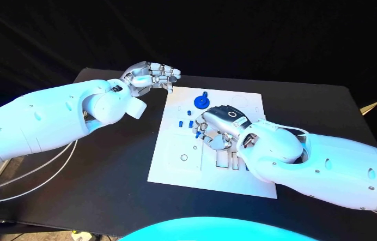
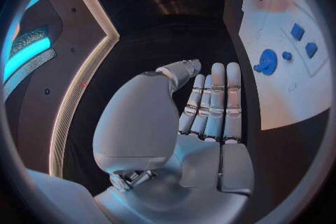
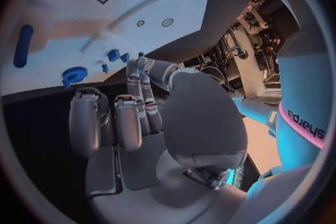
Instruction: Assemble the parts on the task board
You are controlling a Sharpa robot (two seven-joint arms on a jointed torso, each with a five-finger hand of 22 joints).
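Note:
The white task board (image 1: 179, 167) lies mid-table. A blue gear-like part (image 1: 202, 100) stands near its far edge, with small blue parts (image 1: 181, 124) beside it. My right hand (image 1: 222, 122) is held well above the board's middle. In the right wrist view its thumb and a fingertip (image 3: 138, 64) meet around a small blue part, close to two other small blue parts (image 3: 112, 55) and the gear (image 3: 74, 74); its other fingers are curled in. My left hand (image 1: 153, 77) hovers off the board's far left corner, holding nothing, its fingers (image 2: 213, 101) stretched out side by side.
Rectangular slots (image 1: 225, 159) and small round holes (image 1: 184, 157) mark the board's near half. A long blue bar (image 3: 22, 45) lies on the board (image 3: 77, 11). Black table (image 1: 102, 164) surrounds the board. Cables (image 1: 39, 170) hang under my left arm.

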